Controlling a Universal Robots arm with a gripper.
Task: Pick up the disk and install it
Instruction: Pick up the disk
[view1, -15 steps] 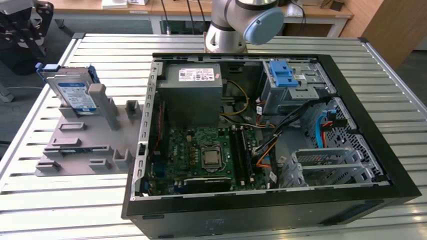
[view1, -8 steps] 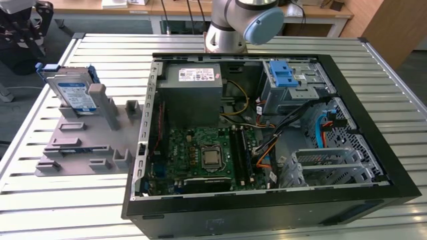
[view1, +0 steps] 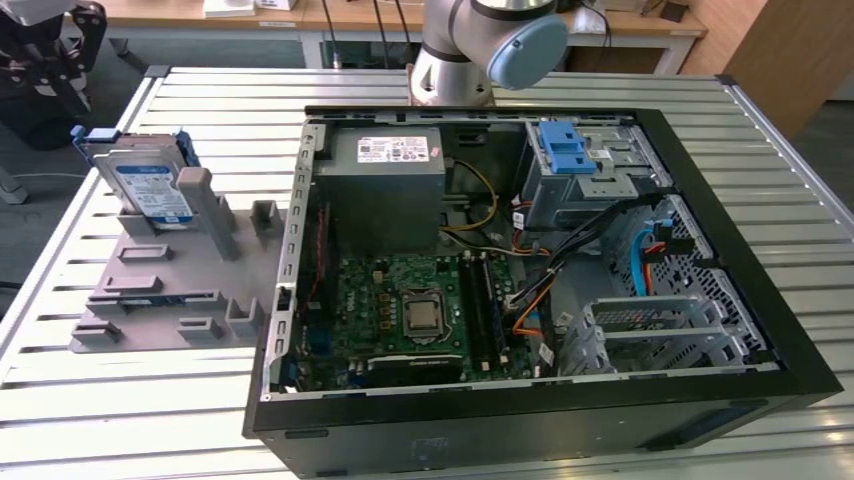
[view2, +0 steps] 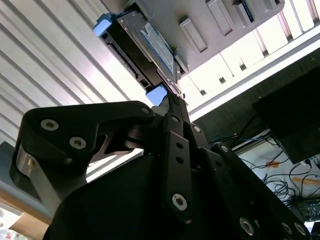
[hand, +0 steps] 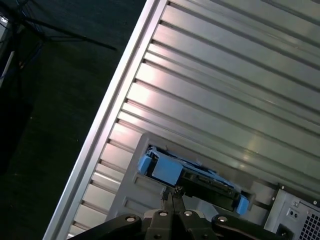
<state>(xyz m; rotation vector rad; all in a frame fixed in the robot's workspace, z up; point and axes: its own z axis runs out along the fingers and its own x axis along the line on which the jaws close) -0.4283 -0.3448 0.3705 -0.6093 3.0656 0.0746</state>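
The disk (view1: 144, 185) stands on edge in a grey fixture (view1: 160, 290) at the exterior view's left; its blue-and-white label faces the camera and blue rails run along its sides. In the first wrist view the disk (hand: 192, 175) lies just past my gripper (hand: 170, 194), whose two fingers meet at their tips with nothing between them. In the second wrist view the same shut gripper (view2: 172, 97) points toward the disk (view2: 145, 45), close to it.
An open computer case (view1: 747, 300) lies on the slatted metal table (view1: 200, 400), with a blue-latched drive bay (view1: 574, 150) and a grey power supply (view1: 387, 170) inside. The arm's base (view1: 461, 60) stands behind the case. The table edge (hand: 100, 135) runs near the fixture.
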